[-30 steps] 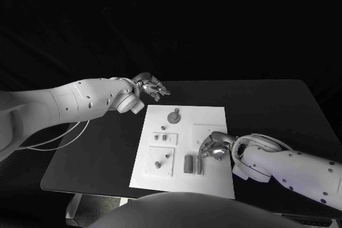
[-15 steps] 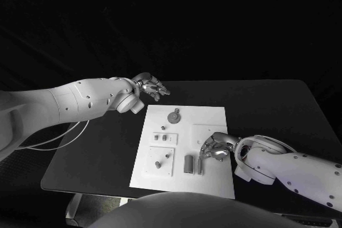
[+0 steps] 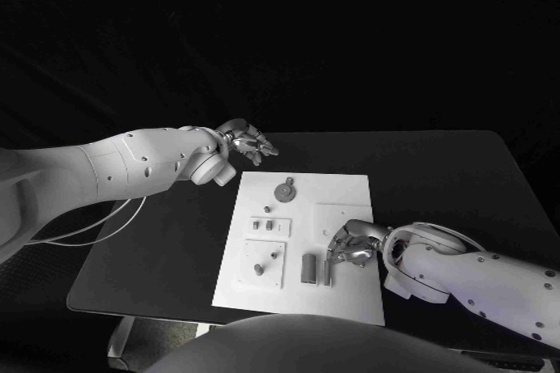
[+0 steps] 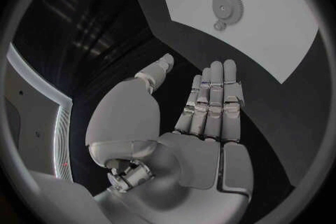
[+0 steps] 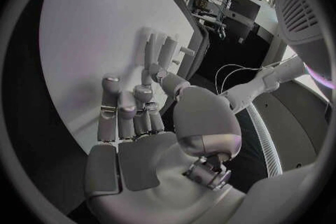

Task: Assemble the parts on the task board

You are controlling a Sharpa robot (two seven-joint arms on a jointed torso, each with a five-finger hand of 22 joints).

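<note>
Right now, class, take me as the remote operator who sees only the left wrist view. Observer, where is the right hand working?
Observer: The right hand is over the near right part of the task board.
Operator: What is at its fingertips?
Observer: Two long grey pieces, side by side. I cannot tell whether it touches them.
Operator: Anything else on the near half?
Observer: Two small square plates with short pegs, on the board's left side.
</note>
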